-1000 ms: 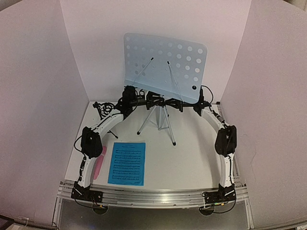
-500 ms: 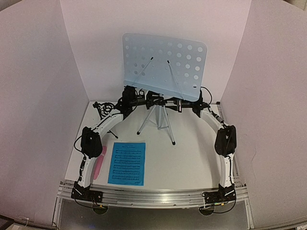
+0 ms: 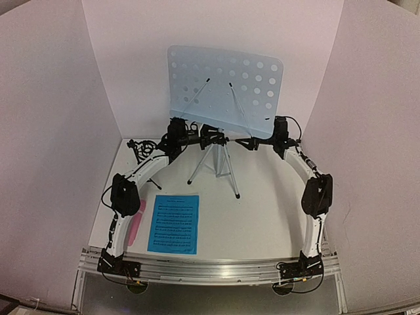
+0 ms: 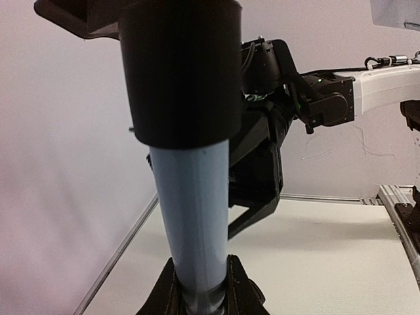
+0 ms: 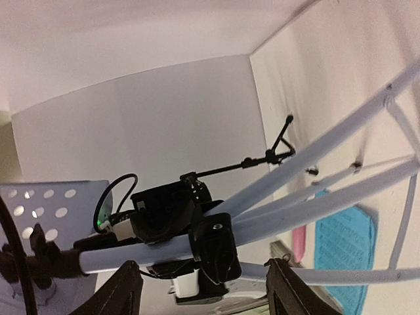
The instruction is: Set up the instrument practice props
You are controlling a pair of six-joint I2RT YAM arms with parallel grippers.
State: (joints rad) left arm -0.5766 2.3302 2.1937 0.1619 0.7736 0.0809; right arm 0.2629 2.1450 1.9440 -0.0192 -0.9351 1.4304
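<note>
PRACTICE SET-UP: White walls [image 3: 52,131] are closing in the white bench [image 3: 262,216] on three sides. At the back centre we are seeing the pale-blue music stand [image 3: 226,85] standing upright on its silver tripod. The left claw [image 3: 213,136] is clamping the stand's pole just under the perforated desk and covering the joint. The right claw [image 3: 249,143] is hanging just beside the pole, its fingers [image 5: 125,292] spread apart and touching nothing. A blue sheet-music page [image 3: 174,223] is lying flat near the front left. Beside it, the pink microphone [image 3: 136,226] is partly hidden under the left arm. Behind that arm, the small black mic stand [image 3: 136,146] is hard for us to make out.
</note>
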